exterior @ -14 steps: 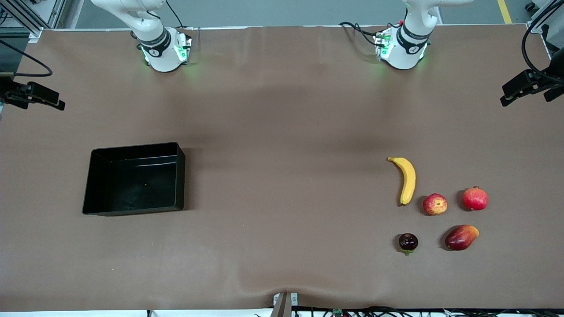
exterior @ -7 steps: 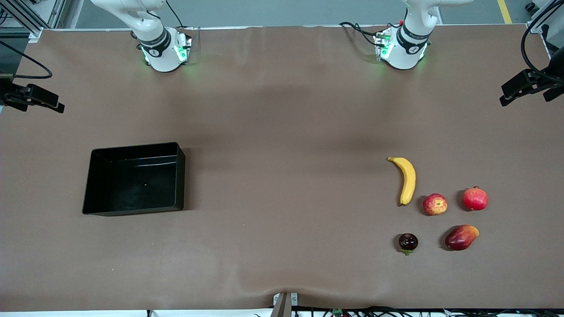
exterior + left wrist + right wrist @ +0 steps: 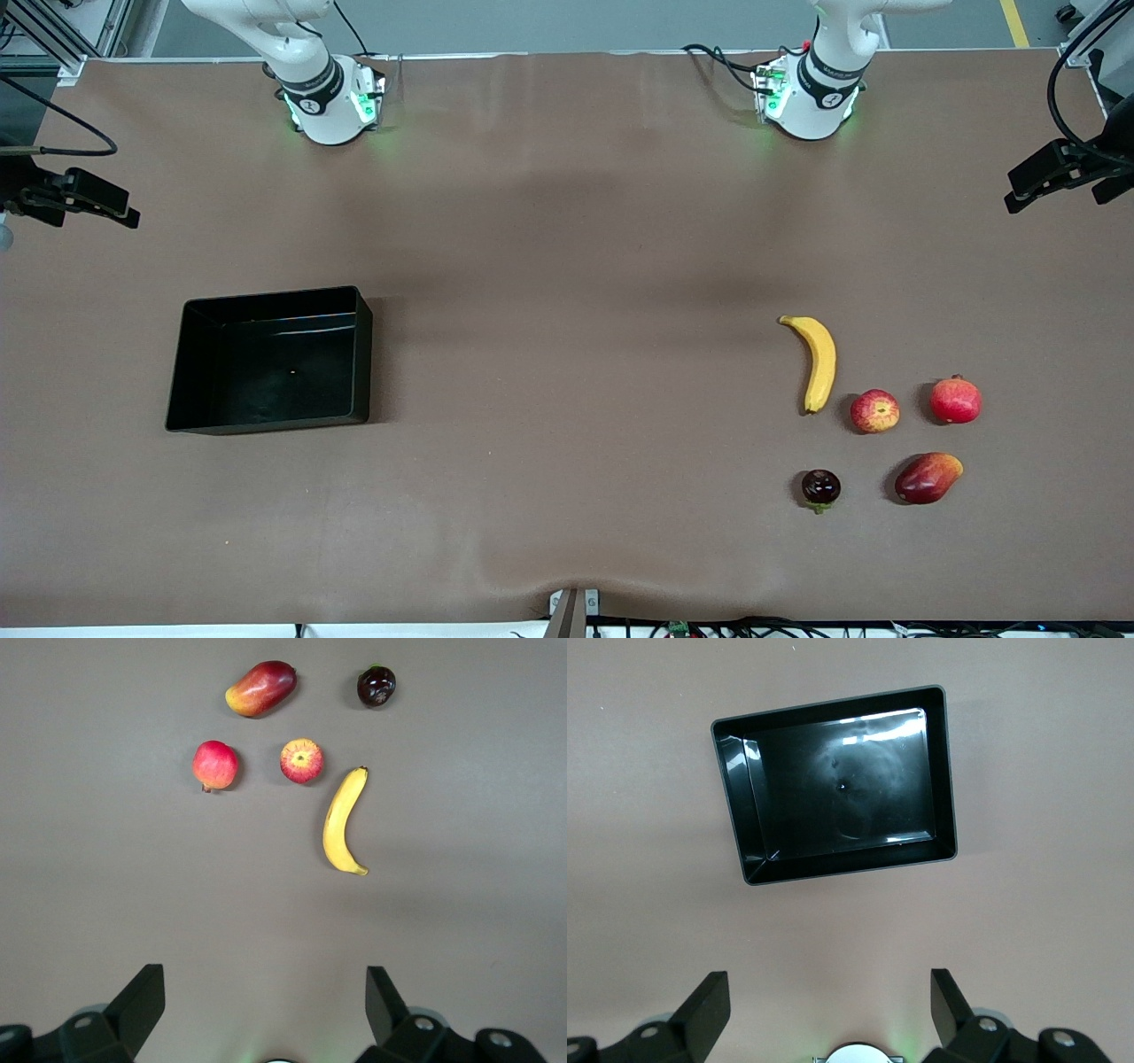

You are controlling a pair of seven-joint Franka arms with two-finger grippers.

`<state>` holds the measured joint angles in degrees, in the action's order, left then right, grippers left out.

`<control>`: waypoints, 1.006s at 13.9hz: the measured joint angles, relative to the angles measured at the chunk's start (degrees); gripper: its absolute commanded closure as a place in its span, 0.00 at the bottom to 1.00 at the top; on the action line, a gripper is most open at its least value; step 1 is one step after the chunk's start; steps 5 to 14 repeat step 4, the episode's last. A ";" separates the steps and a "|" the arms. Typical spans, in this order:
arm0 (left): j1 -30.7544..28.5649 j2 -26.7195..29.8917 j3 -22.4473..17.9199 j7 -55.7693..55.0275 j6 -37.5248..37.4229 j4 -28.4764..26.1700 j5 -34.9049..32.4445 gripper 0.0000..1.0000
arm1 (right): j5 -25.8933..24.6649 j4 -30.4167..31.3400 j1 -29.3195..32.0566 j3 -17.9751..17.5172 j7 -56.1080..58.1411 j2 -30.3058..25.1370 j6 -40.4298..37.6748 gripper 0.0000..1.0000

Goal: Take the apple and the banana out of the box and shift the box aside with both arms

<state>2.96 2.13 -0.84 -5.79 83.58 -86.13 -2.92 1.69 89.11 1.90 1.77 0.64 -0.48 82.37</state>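
No readable text — nothing legible on any surface

The bases of the two arms [image 3: 332, 102] carry small dark round marks on their collars, too small to make out as letters or numbers; the black box [image 3: 270, 359], the banana [image 3: 819, 361], the apple [image 3: 874, 411] and the brown table [image 3: 567, 266] bear no label, brand or sign that can be read
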 measured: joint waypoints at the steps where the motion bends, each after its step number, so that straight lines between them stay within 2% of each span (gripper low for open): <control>1: 0.00 0.00 0.00 0.00 0.00 0.00 0.00 0.00 | 0.00 0.00 0.00 0.01 0.00 0.00 0.03 0.00; 14: 0.00 0.00 0.00 0.00 0.00 0.00 0.00 0.00 | -0.02 -0.36 0.01 0.07 0.00 0.00 0.13 0.00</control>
